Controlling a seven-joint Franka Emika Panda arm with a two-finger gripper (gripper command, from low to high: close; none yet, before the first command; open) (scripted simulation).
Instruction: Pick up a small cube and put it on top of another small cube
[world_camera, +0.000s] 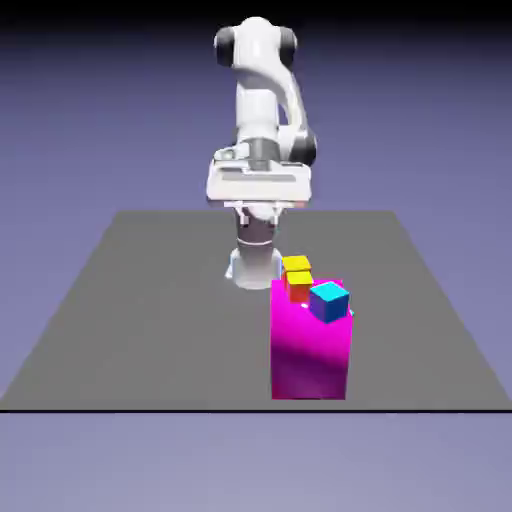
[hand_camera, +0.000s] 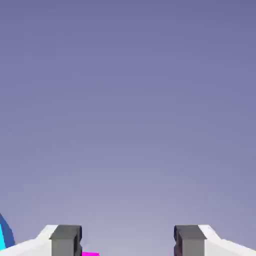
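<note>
A dark grey tabletop lies before a plain blue-violet backdrop.

Two yellow-topped cubes, one blue cube and one magenta block show.

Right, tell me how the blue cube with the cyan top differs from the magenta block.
The magenta block is tall and far bulkier, while the blue cube is small. The block is magenta all over what shows; the cube has blue sides and a cyan top. In the exterior view, the cube shows in front of the block's upper part, while the block reaches much lower in the picture. Both have flat faces.
</note>
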